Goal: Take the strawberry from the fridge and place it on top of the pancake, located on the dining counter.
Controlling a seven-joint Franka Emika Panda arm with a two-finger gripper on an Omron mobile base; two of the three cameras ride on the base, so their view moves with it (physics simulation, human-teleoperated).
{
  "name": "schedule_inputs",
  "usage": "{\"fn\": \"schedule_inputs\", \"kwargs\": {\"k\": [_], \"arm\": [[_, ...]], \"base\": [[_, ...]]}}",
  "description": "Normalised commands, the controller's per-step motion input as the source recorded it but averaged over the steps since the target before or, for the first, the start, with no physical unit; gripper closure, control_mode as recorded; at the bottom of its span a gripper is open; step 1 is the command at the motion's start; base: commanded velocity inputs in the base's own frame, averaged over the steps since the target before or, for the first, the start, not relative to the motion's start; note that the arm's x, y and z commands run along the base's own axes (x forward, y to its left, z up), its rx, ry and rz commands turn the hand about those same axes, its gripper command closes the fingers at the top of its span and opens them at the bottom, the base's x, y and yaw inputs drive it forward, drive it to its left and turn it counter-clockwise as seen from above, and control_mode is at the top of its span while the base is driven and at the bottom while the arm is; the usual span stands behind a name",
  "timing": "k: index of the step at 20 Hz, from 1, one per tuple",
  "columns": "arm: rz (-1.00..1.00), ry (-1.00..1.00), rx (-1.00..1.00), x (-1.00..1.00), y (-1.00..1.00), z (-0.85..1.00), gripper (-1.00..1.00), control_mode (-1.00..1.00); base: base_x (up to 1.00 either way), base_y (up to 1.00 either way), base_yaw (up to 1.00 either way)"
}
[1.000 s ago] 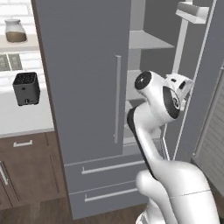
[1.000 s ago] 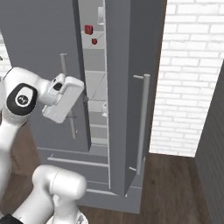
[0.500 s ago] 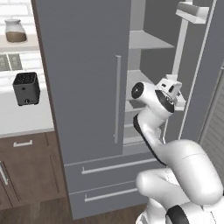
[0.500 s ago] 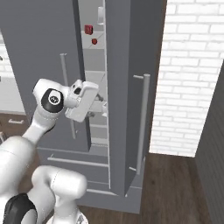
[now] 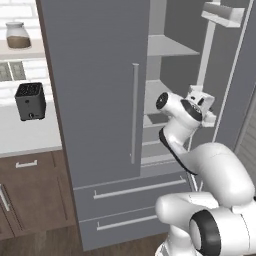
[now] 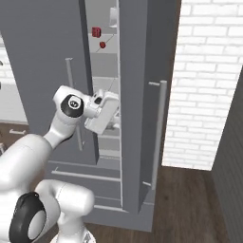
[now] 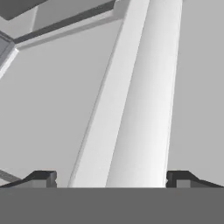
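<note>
While the jaws [image 7: 109,179] stand wide apart with nothing between them, their two dark fingertips [image 7: 42,178] rise at the lower left and lower right of the hand view, framing a pale storage bin on the inside of the fridge door that runs up the middle of the frame. Above and to the upper left of that view a shelf edge slants across.

Behind the jaws, the white hand [image 6: 102,111] sits in the centre-left of the right base view, pushed into the gap of the open fridge [image 6: 137,95] at mid height and tilted slightly downward. In the left base view the same hand [image 5: 199,102] lies right of centre, just in front of the pale shelves. From there the forearm bends down and back through a dark wrist joint to the bulky white elbow and shoulder at the lower right of that view.

High in the right base view, on an upper fridge shelf, the strawberry [image 6: 102,45] lies just below and right of a larger red block [image 6: 96,32], well above the hand.

At the left of the left base view, a black toaster [image 5: 30,101] stands on the white countertop, with a jar [image 5: 18,35] on a shelf above.
</note>
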Motion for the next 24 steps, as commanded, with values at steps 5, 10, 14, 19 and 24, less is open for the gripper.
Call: {"fn": "schedule_inputs", "kwargs": {"k": [5, 10, 14, 19, 24], "arm": [[-0.13, 0.01, 0.00, 0.00, -0.75, -0.10, -1.00, -1.00], [-0.05, 0.00, 0.00, 0.00, -0.52, 0.00, -1.00, -1.00], [0.00, 0.00, 0.00, -0.06, -0.07, 0.03, -1.00, -1.00], [0.00, -0.03, 0.03, -0.14, 0.05, 0.18, -1.00, -1.00], [0.00, -0.01, 0.00, -0.01, 0.36, 0.22, -1.00, -1.00]], "base": [[0.00, 0.00, 0.00], [0.00, 0.00, 0.00], [0.00, 0.00, 0.00], [0.00, 0.00, 0.00], [0.00, 0.00, 0.00]]}}
